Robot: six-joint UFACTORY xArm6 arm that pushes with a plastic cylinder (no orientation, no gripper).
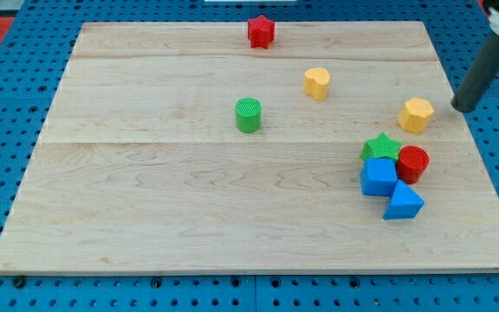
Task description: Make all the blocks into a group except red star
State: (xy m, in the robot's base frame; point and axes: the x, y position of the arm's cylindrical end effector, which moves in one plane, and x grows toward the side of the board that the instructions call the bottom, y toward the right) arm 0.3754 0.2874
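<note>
The red star [261, 31] sits alone at the view's top edge of the wooden board [145, 199]. A green cylinder [248, 114] stands near the middle. A yellow heart [317, 83] lies up and to the right of it. A yellow hexagon [417, 114] lies at the right. Below it, a green star [380, 146], a red cylinder [412, 163], a blue cube [378, 177] and a blue triangle [404, 202] touch in a cluster. My tip [457, 108] is just right of the yellow hexagon, a small gap apart.
The board lies on a blue pegboard surface [7, 113]. My tip is near the board's right edge.
</note>
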